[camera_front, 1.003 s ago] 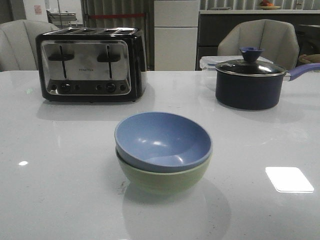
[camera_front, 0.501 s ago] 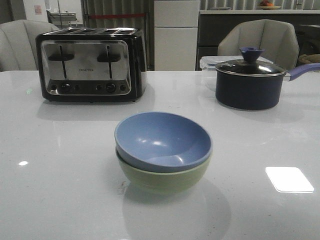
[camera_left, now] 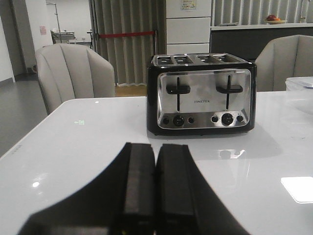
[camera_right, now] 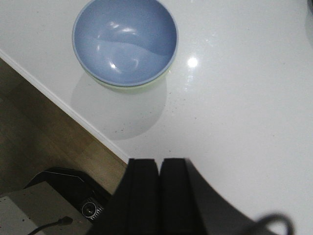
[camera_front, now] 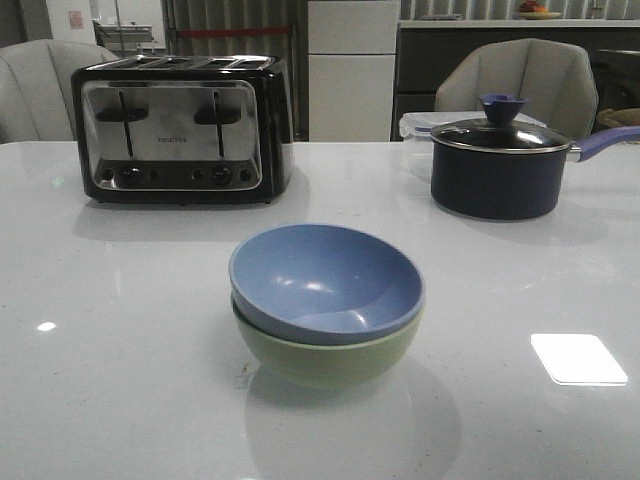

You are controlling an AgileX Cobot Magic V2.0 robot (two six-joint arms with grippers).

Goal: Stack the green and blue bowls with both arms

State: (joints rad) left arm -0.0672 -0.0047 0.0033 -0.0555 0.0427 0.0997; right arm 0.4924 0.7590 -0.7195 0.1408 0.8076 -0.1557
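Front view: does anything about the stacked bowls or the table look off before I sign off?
Only slightly: the blue bowl sits tilted inside the green bowl, its rim higher at the left, not fully level. Nothing is spilled or damaged. Toaster and saucepan stand upright, well clear.

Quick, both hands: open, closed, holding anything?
Left hand: closed, empty.
Right hand: closed, empty, clear of the blue bowl.

A kitchen-dining showroom: toaster point(camera_front: 180, 130) and saucepan point(camera_front: 497, 170) on a white table point(camera_front: 120, 380), padded chairs point(camera_left: 73, 73) behind.
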